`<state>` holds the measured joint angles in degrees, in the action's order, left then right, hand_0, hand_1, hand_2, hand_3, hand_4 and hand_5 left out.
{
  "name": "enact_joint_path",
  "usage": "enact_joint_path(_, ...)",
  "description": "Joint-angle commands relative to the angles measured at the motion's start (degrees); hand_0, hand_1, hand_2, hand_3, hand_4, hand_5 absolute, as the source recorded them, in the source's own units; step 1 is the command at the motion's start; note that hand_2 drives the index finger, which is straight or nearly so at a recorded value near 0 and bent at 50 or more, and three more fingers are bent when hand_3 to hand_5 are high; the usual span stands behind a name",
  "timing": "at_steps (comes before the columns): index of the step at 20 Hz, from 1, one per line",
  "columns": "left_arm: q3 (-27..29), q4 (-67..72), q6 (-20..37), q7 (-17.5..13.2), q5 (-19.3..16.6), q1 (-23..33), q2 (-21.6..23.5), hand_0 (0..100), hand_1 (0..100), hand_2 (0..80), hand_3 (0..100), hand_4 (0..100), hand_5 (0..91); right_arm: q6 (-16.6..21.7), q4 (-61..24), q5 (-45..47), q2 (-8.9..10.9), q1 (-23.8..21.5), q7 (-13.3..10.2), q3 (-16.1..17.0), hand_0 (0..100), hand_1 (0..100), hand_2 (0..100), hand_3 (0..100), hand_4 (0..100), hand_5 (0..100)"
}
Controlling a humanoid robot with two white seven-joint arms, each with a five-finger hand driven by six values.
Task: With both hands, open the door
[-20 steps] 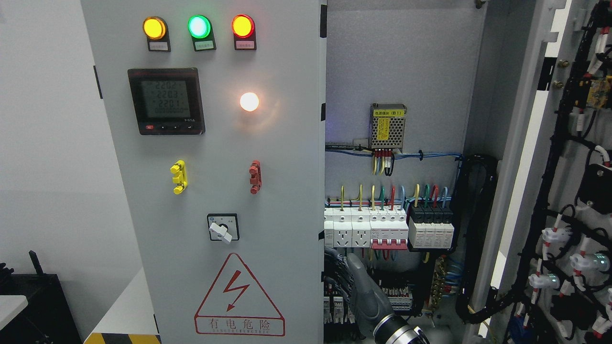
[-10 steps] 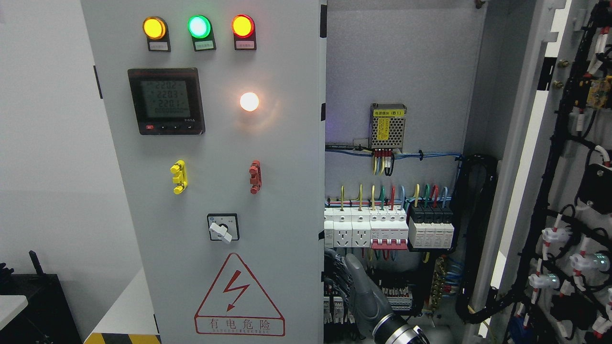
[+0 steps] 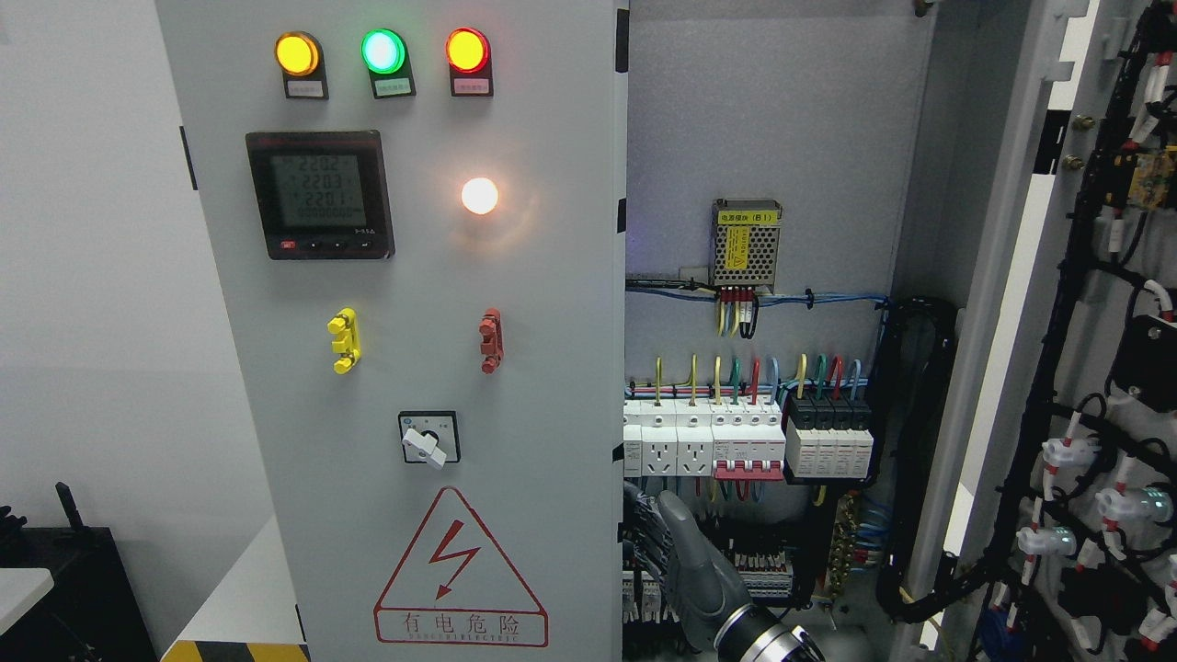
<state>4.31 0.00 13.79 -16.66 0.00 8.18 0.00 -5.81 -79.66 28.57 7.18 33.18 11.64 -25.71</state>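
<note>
The left cabinet door (image 3: 414, 368) is a grey panel with three lamps, a meter, a rotary switch and a red warning triangle; it stands nearly closed. The right door (image 3: 1085, 368) is swung wide open at the right, its inner side covered in black wiring. My right hand (image 3: 676, 556), grey and black, rises from the bottom edge just right of the left door's free edge (image 3: 622, 515), low inside the opening and below the breakers. Whether it touches that edge is hidden. The left arm does not show.
Inside the cabinet are a row of breakers (image 3: 745, 441), coloured wires, a small power supply (image 3: 747, 242) and a thick black cable bundle (image 3: 919, 460). A black box (image 3: 64, 588) stands at the lower left beside a white wall.
My right hand has crept slightly left toward the left door's free edge. Neither door has moved.
</note>
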Motion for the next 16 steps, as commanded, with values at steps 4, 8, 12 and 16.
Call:
enact_joint_path(4, 0.0, 0.0, 0.0, 0.0, -1.8, 0.0, -1.9, 0, 0, 0.0, 0, 3, 0.0, -0.3, -0.1, 0.1, 0.03, 0.1, 2.2, 0.1, 0, 0, 0, 0, 0, 0)
enact_joint_path(8, 0.0, 0.0, 0.0, 0.0, -1.8, 0.0, -1.9, 0, 0, 0.0, 0, 3, 0.0, -0.3, 0.1, 0.1, 0.03, 0.2, 2.2, 0.1, 0, 0, 0, 0, 0, 0)
enact_joint_path(12, 0.0, 0.0, 0.0, 0.0, -1.8, 0.0, -1.9, 0, 0, 0.0, 0, 3, 0.0, -0.3, 0.1, 0.3, 0.03, 0.1, 3.0, 0.1, 0, 0, 0, 0, 0, 0)
enact_joint_path(16, 0.0, 0.0, 0.0, 0.0, -1.8, 0.0, -1.9, 0, 0, 0.0, 0, 3, 0.0, -0.3, 0.0, 2.9, 0.12, 0.1, 4.1, 0.1, 0, 0, 0, 0, 0, 0)
